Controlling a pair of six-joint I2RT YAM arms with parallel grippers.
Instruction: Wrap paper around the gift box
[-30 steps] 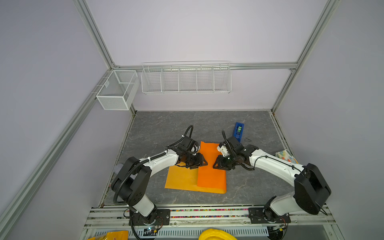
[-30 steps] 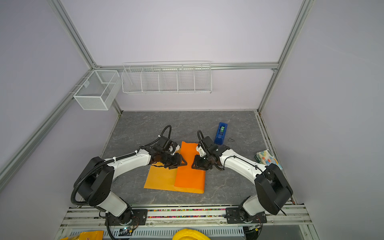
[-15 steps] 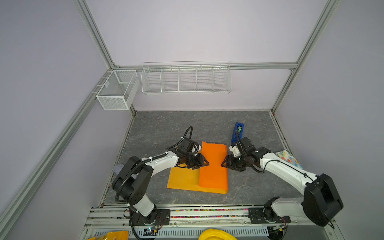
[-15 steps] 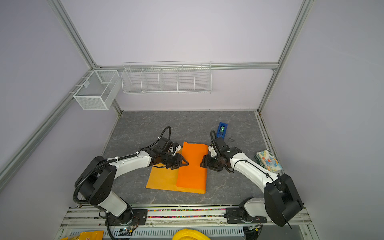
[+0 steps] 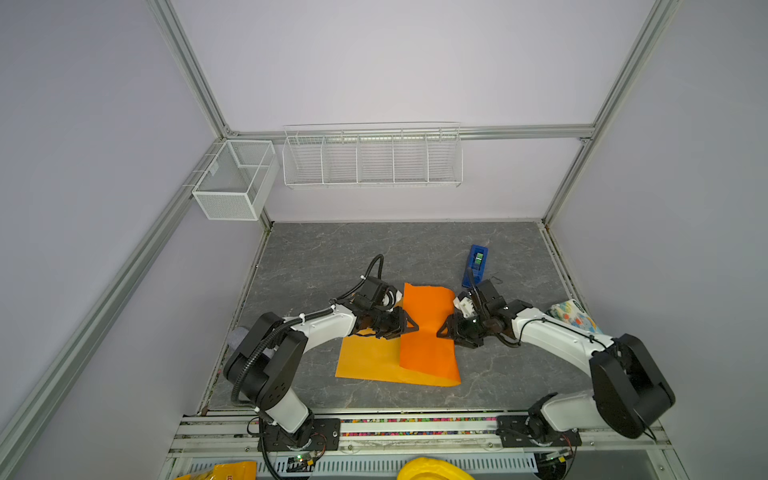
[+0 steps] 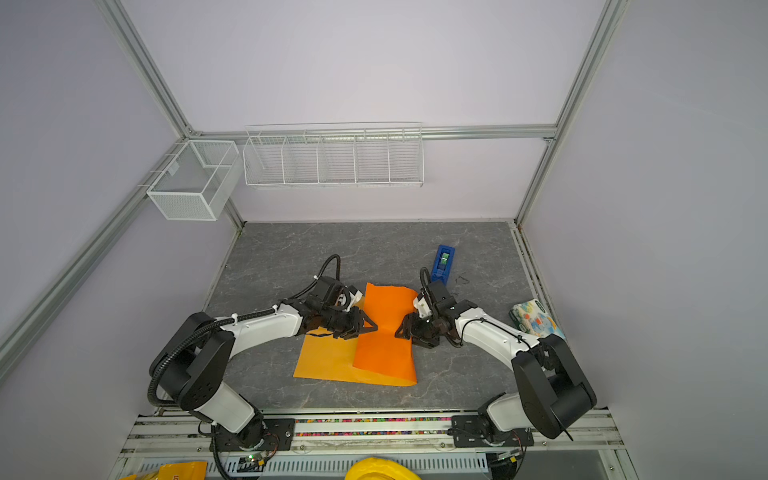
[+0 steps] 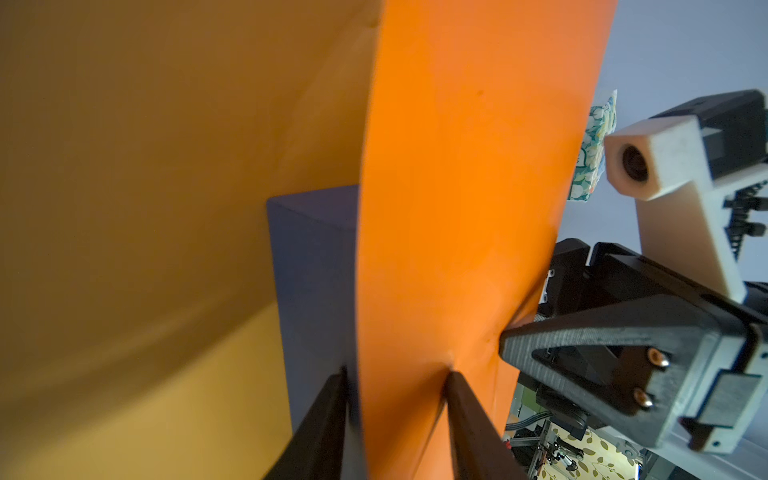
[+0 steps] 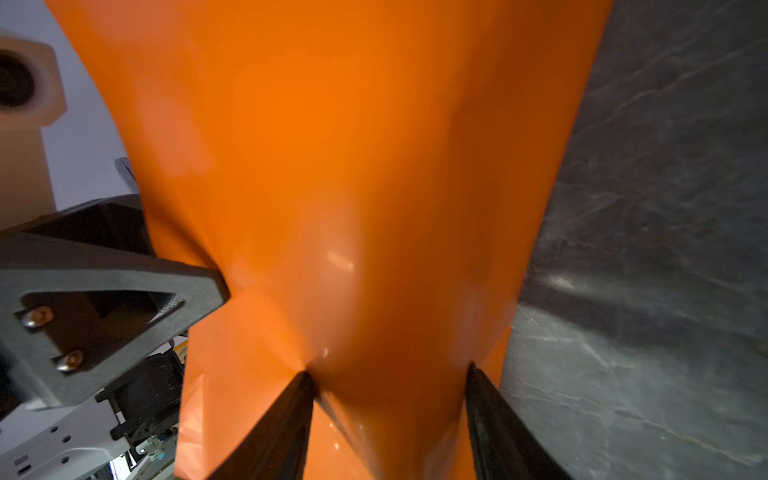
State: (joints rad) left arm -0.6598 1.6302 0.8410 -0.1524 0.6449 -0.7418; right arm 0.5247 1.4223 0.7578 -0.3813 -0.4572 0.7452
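Observation:
The orange paper (image 5: 428, 332) (image 6: 382, 332) lies folded, its flap draped over the gift box. The box is hidden in both top views. In the left wrist view a slate-blue corner of the gift box (image 7: 316, 266) shows under the flap. My left gripper (image 5: 409, 326) (image 7: 392, 374) is at the flap's left edge. It is shut on the box, one finger on the bare blue side and the other dimpling the paper. My right gripper (image 5: 442, 330) (image 8: 388, 370) is closing on the paper-covered right side, its tips touching paper.
A bright-blue tape dispenser (image 5: 476, 264) stands just behind the right arm. A colourful patterned packet (image 5: 573, 318) lies at the right edge of the grey table. Two white wire baskets (image 5: 372, 160) (image 5: 235, 183) hang on the back wall and the left rail.
The right gripper drew back to the right off the flap, opened, and has come back to the flap's right edge, narrowing a little. The left gripper stayed put while its jaws narrowed.

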